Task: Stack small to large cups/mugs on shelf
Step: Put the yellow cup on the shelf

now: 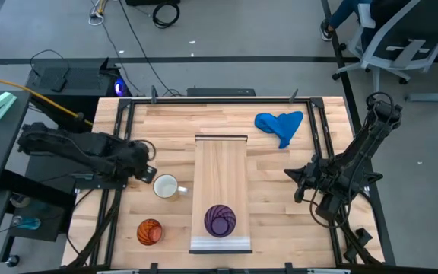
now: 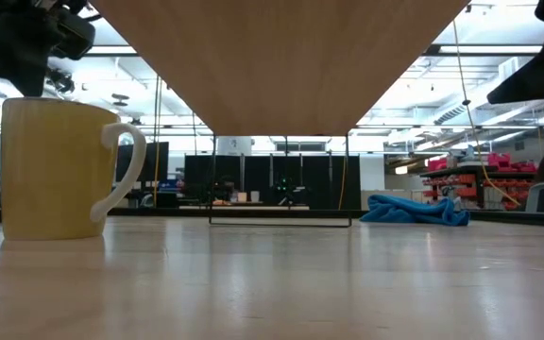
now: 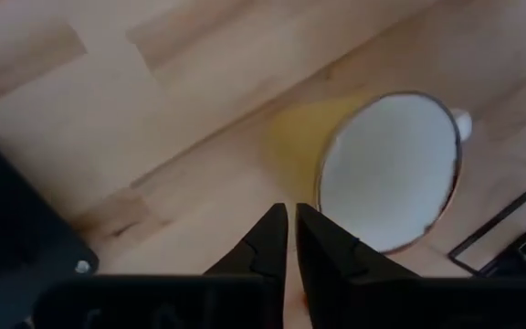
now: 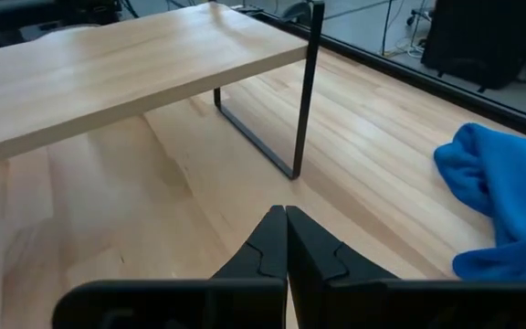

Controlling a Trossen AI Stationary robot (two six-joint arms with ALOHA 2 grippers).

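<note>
Currently the left hand hangs just beside the yellow mug, which stands upright on the table to the left of the shelf. In the left wrist view that hand's fingers are nearly pressed together, with only a thin slit between them, and they hold nothing; the mug's open mouth lies just past their tips. The mug's handle points toward the shelf.

The purple ribbed cup already stands on the near end of the shelf. The orange ribbed cup sits on the table, near and left of the shelf, close to the table's near edge.

The right hand waits over the right part of the table, fingers pressed together and empty. A blue cloth lies at the far right.

The mug looks rigid and smooth, probably enamel or ceramic, so likely slippery and liable to chip if knocked. Its thin rim seems the best place to pinch, one finger inside and one outside, away from the handle; the hand would have to spread first. The ribbed cups look light, and their ridges should give grip.
</note>
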